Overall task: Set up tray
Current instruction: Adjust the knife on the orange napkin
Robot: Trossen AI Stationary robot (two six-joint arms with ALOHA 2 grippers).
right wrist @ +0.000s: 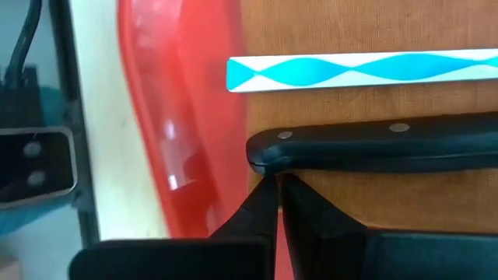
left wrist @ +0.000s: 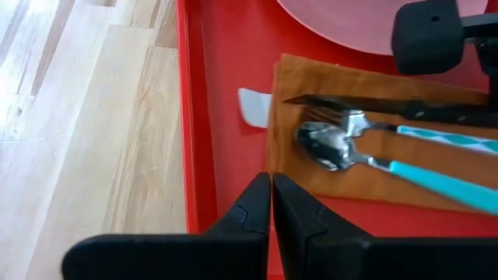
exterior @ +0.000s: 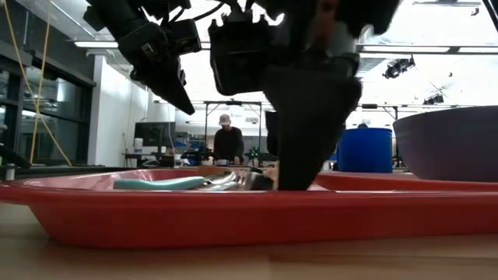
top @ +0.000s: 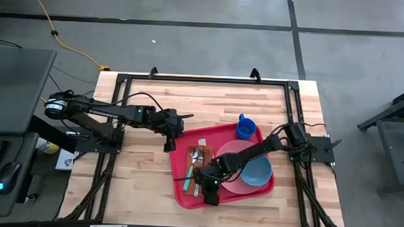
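Observation:
The red tray (top: 208,137) lies on the wooden table and carries a pink plate (top: 229,153), a blue bowl (top: 259,173), a blue cup (top: 246,127) and a brown napkin (top: 196,166). On the napkin (left wrist: 366,175) lie a teal-handled spoon (left wrist: 327,148), a fork (left wrist: 346,122) and a black-handled knife (right wrist: 373,148). My right gripper (top: 209,188) is shut and stands low over the napkin's near end (right wrist: 350,31). My left gripper (top: 168,146) is shut and hovers above the tray's left rim (left wrist: 187,117), touching nothing; it is well clear of the tray in the low view (exterior: 185,105). My right gripper (right wrist: 275,183) comes down from above with its fingers shut. The tips meet the side of the knife's black handle at its free end (right wrist: 264,155). The knife lies flat on the napkin, and the fingertips (exterior: 299,180) reach down to tray level.
Bare wood table lies left of the tray (top: 139,172) and along its near edge. A black frame (top: 203,80) runs round the table's far side. The cup and bowl stand on the tray's right half. A person (exterior: 227,144) stands far back in the room.

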